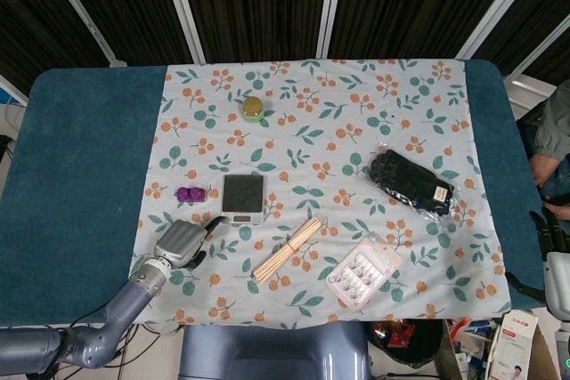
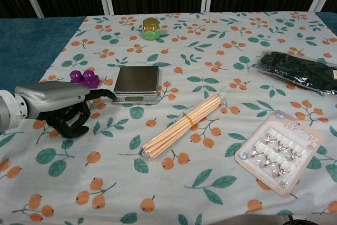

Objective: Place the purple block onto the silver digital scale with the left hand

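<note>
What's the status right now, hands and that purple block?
Left hand empty, near the block, not touching. Right hand off at table edge, state unclear. Block on cloth left of scale. Nothing between them.

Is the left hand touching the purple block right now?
Apart. In the head view, a strip of tablecloth shows between the left hand and the purple block, which sits alone beside the silver digital scale.

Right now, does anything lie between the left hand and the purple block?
No. In the chest view only bare floral cloth separates the left hand from the purple block; the scale sits right of it.
</note>
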`<state>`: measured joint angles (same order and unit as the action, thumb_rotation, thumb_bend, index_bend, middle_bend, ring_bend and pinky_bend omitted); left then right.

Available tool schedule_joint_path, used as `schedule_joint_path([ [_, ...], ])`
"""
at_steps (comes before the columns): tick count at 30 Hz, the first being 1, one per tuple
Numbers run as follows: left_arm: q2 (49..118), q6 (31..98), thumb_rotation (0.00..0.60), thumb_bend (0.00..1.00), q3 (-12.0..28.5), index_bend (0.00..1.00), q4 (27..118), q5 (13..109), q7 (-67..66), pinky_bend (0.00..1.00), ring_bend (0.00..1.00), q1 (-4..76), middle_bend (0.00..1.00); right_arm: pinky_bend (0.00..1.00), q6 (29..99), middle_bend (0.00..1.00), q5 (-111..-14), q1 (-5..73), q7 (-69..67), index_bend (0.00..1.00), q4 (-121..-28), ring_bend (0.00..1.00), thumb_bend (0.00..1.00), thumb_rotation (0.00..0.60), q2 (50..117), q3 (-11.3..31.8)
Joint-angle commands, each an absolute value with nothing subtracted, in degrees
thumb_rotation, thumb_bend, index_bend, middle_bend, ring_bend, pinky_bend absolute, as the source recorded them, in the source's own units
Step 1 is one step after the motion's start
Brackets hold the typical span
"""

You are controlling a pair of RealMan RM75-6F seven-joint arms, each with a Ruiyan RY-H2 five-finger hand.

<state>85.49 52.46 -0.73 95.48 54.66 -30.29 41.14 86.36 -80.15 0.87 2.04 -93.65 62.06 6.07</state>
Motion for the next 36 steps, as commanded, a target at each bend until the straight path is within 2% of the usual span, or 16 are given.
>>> schedule_joint_path([
  [1, 85.5, 52.4, 0.6, 0.47, -0.8, 0.1, 95.4, 54.6, -30.4, 0.75, 0.75, 41.2, 0.7, 0.19, 86.4, 0.01, -80.2, 0.9, 2.0, 0.05, -93.6, 0.17, 0.07, 0.6, 62.1, 6.1],
  [36, 85.2, 52.6, 0.6, 0.47, -1.2, 0.1, 95.9, 53.6, -31.5, 0.75, 0.75, 41.7, 0.7, 0.19, 86.2, 0.01, -80.0, 0.9, 2.3, 0.05, -93.8, 0.17, 0.07, 0.6, 62.0, 6.0],
])
